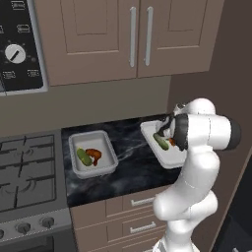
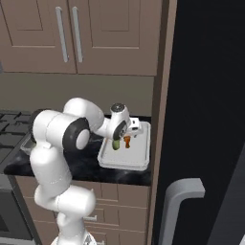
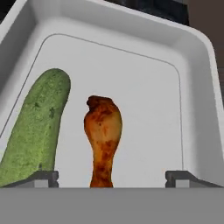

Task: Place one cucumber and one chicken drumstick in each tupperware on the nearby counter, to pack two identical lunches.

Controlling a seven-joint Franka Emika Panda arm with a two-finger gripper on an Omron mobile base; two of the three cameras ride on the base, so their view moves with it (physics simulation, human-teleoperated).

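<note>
Two white tupperware stand on the black marbled counter point(image 1: 130, 147). The left tupperware point(image 1: 88, 134) holds a green cucumber point(image 1: 83, 156) and a brown chicken drumstick point(image 1: 94, 155). The right tupperware point(image 1: 170, 162) point(image 2: 125, 165) point(image 3: 192, 57) also holds a cucumber point(image 1: 161, 141) point(image 2: 116, 143) point(image 3: 41, 127) and a drumstick point(image 1: 172, 142) point(image 2: 127, 140) point(image 3: 103, 135), lying side by side on its floor. My gripper point(image 3: 112, 177) hangs low over this right container, open, its fingertips point(image 3: 41, 177) wide apart on either side of the drumstick's thin end and not touching it.
A gas stove point(image 1: 24, 167) adjoins the counter on the left, with a control panel point(image 1: 17, 44) above it. Wall cabinets point(image 1: 138, 34) hang overhead. A tall brown panel point(image 2: 165, 95) and a dark fridge door point(image 2: 206, 119) close off the right. Drawers point(image 1: 142, 202) sit below.
</note>
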